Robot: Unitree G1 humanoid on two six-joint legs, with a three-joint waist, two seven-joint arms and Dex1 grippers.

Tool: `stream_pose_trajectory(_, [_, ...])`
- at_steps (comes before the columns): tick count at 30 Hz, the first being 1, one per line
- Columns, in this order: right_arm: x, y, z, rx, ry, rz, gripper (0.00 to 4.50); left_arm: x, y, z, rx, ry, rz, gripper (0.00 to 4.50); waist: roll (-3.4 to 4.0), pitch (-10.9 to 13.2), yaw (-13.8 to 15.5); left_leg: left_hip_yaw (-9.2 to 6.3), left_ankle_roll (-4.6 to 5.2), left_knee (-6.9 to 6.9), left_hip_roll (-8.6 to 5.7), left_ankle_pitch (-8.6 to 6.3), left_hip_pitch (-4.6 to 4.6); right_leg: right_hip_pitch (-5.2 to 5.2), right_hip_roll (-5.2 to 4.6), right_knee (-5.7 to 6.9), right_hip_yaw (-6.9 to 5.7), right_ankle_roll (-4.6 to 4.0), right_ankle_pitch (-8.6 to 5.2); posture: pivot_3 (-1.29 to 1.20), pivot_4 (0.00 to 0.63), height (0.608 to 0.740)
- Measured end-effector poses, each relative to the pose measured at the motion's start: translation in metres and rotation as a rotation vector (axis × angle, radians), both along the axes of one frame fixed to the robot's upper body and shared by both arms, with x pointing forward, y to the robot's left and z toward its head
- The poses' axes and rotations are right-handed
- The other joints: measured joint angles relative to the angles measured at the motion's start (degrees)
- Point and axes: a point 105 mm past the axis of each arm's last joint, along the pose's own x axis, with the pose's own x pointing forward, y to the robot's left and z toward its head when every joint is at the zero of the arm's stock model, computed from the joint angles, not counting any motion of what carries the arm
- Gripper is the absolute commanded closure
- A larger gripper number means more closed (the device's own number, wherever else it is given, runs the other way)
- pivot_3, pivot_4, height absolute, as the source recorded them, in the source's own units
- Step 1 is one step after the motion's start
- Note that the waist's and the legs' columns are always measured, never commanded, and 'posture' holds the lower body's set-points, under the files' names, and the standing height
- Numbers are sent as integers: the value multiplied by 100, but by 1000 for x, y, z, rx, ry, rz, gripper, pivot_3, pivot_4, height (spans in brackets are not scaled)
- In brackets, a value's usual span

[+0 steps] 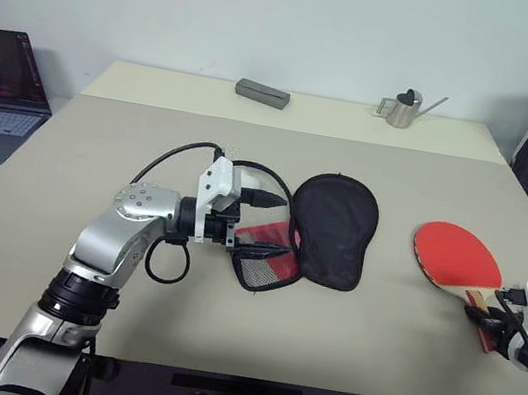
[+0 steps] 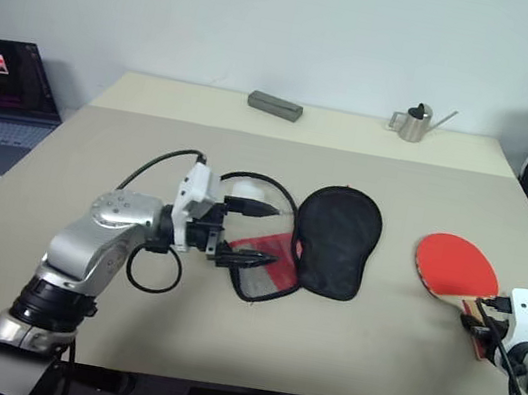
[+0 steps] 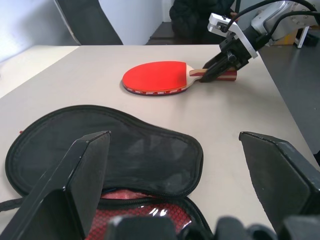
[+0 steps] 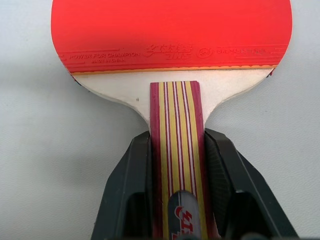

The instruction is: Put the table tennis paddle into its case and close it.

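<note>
step: lift paddle | right gripper clamped on the table tennis paddle handle, blade flat on surface | left gripper wide, empty, at the case mouth | advice: raise level, keep handle centred

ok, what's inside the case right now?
A white object: the case lies unzipped, black flap folded open, showing red lining and mesh. Its middle part sits partly hidden behind the left end effector. The table tennis paddle lies apart on the table.
</note>
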Motion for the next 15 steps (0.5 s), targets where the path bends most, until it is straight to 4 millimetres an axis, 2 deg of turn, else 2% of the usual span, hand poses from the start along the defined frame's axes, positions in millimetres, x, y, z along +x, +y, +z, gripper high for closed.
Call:
stream_pose_trajectory(3, [4, 2, 1, -5, -12, -7, 3424, 3, 9, 1, -4, -5, 36, 0, -3, -2, -14, 1, 0, 0, 3, 0, 2, 0, 1, 0, 1, 2, 1, 0, 150, 740])
stream_pose_trajectory(8, [15, 3, 7, -10, -41, -70, 3424, 14, 43, 1, 12, -14, 169, 0, 5, 5, -69, 7, 0, 1, 0, 1, 1, -5, 1, 1, 13, 10, 8, 0, 150, 740])
stream_pose_trajectory(12, [31, 12, 37, -11, -116, -62, 3424, 19, 60, 3, 18, -26, 236, 0, 26, 17, -60, 4, 0, -7, 0, 1, -20, -31, 1, 8, 9, 5, 6, 0, 150, 740])
stream_pose_trajectory(15, [42, 32, 66, -8, -189, -11, 3424, 21, 67, 5, 18, -38, 262, 0, 27, 17, -57, 3, -1, -12, 1, -1, -39, -55, 1, 15, 7, -23, 19, 0, 150, 740])
